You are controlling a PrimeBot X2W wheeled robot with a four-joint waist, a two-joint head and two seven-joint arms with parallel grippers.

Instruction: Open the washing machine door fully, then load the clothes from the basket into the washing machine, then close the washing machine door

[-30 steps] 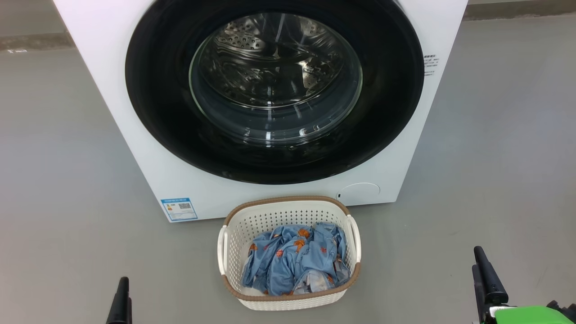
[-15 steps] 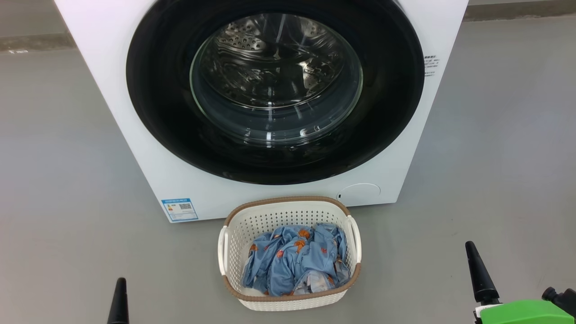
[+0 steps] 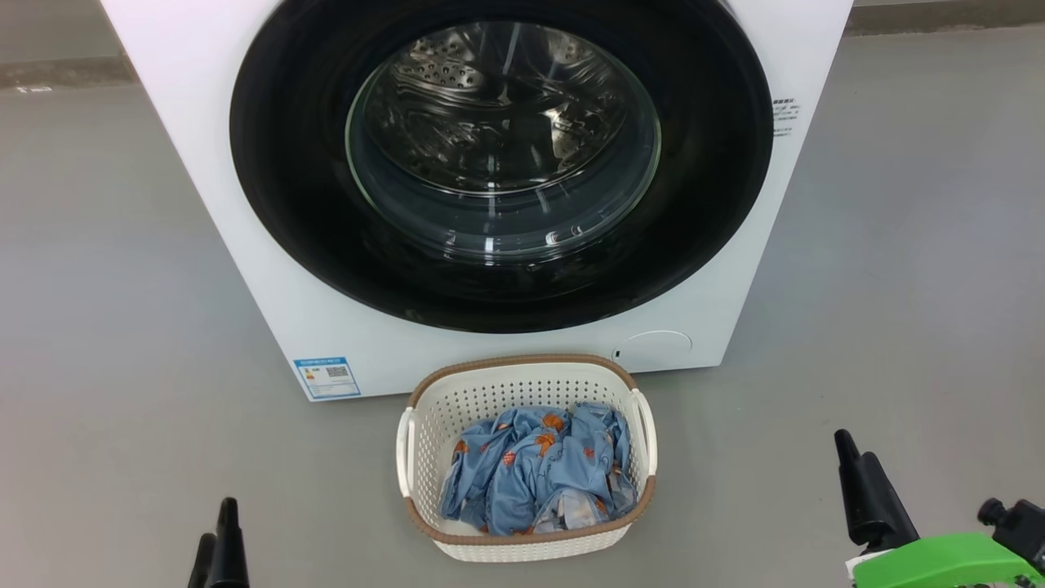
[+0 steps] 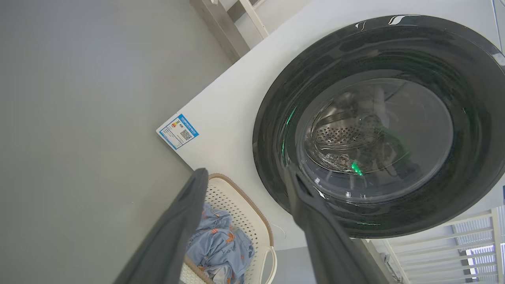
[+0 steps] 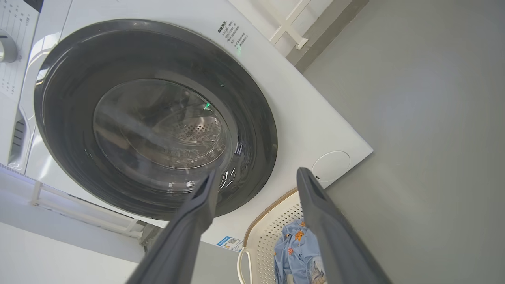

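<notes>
The white washing machine [image 3: 367, 359] stands in front of me with its glossy black door [image 3: 277, 163] closed; the steel drum shows through the glass window. On the floor just before it sits the cream basket [image 3: 522, 360], holding the light blue clothes [image 3: 535, 474]. My left gripper [image 3: 216, 543] is low at the left, open and empty. Low at the right, my right gripper [image 3: 842, 445] is also open and empty. In the left wrist view the left gripper [image 4: 245, 173] points at the door [image 4: 276, 118] above the basket [image 4: 240, 205]. The right gripper [image 5: 258, 173] likewise faces the door [image 5: 59, 118].
Grey floor [image 3: 898, 286] spreads on both sides of the machine. A blue sticker [image 3: 326, 377] and a round flap [image 3: 653, 349] sit low on its front. A white slatted frame [image 4: 473, 244] stands beside the machine, and another white appliance [image 5: 12, 39] next to it.
The right gripper has drifted left and slightly up in the head view. The left gripper's second finger has come into sight. Door, basket and clothes have not moved.
</notes>
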